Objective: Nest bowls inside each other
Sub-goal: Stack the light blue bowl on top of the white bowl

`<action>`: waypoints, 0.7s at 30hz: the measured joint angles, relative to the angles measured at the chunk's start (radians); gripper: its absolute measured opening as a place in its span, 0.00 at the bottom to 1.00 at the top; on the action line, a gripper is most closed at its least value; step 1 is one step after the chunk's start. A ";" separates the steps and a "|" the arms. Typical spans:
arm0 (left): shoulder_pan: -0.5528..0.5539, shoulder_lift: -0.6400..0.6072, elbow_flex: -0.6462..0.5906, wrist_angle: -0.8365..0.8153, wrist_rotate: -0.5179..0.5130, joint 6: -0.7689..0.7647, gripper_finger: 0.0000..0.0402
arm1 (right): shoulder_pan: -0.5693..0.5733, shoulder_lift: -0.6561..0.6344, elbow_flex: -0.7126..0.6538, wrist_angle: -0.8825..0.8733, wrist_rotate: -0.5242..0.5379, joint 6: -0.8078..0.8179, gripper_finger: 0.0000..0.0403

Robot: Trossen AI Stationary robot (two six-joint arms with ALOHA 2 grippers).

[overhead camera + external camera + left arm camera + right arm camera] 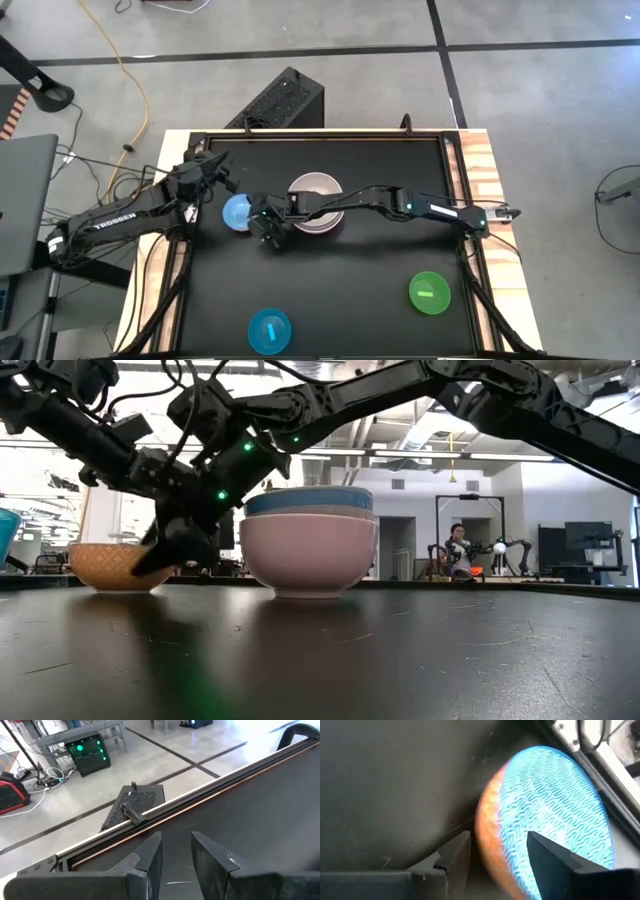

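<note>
A small bowl (236, 210), light blue inside and orange outside (108, 565), sits upright on the black table, left of the middle. My right gripper (263, 228) reaches in from the right and slants down at the bowl's near rim. It is open (498, 837), one finger over the bowl's inside and one outside its wall. Right of it stands a stack (315, 185): a pink bowl (308, 555) with a white and a blue bowl (308, 500) nested in it. My left gripper (220, 162) hovers by the far left edge, narrowly open (177, 855) on nothing. My right gripper straddles the small bowl's near rim (492, 835), slanting down from the table's right. One finger (555, 857) is over the blue inside and the other (452, 852) is outside the orange wall. Whether either finger touches the bowl, I cannot tell.
A green bowl (430, 293) sits near the right front and a cyan bowl (269, 330) at the front edge, each with a pale sticker inside. A raised rail (200, 787) borders the table. A person (458, 550) is in the room far behind.
</note>
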 joint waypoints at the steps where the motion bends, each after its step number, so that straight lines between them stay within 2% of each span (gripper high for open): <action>1: 0.000 0.000 0.000 0.001 0.000 0.000 0.23 | 0.001 0.002 -0.001 0.006 0.007 -0.012 0.49; 5: 0.000 0.000 0.000 0.000 -0.002 0.005 0.23 | 0.002 0.003 -0.001 0.023 0.017 -0.055 0.36; 11: 0.000 0.000 0.000 -0.003 -0.002 0.013 0.23 | 0.008 0.003 -0.002 0.019 0.015 -0.170 0.06; 17: 0.000 0.000 0.000 -0.017 -0.011 0.016 0.23 | 0.013 0.001 0.023 -0.006 -0.059 -0.159 0.03; 21: 0.000 0.000 0.000 -0.026 -0.026 0.016 0.23 | 0.022 -0.052 0.019 -0.049 -0.158 -0.158 0.02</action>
